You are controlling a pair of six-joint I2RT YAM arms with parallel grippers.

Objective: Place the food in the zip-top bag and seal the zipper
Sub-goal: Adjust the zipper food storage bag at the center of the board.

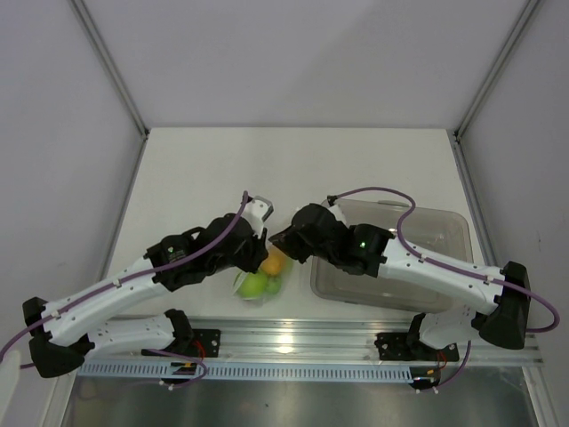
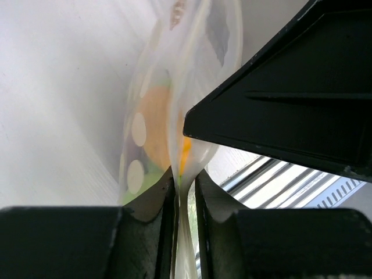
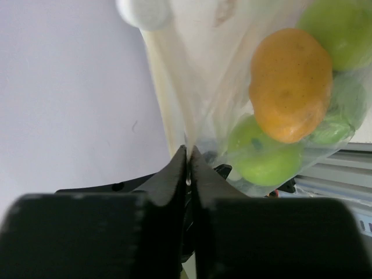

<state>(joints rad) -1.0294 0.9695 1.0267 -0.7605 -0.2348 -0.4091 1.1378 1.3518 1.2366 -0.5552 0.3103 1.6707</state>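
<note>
The clear zip-top bag [image 1: 264, 277] hangs between my two grippers near the table's front middle. Inside it I see the small orange [image 3: 289, 84], the round green fruit [image 3: 264, 161] and another green piece, perhaps the pear [image 3: 336, 29]. The eggplant is not visible. My left gripper [image 2: 185, 177] is shut on the bag's upper edge; pale dots and orange show through the film [image 2: 152, 125]. My right gripper [image 3: 188, 152] is shut on the bag's edge [image 3: 197, 70] too. The zipper strip cannot be made out. In the top view the left gripper [image 1: 263, 233] and right gripper [image 1: 279, 237] nearly meet.
A rigid clear grey tub [image 1: 436, 233] stands at the right, partly under my right arm. An aluminium rail [image 1: 356, 342] runs along the near table edge. White enclosure walls stand on the left, back and right.
</note>
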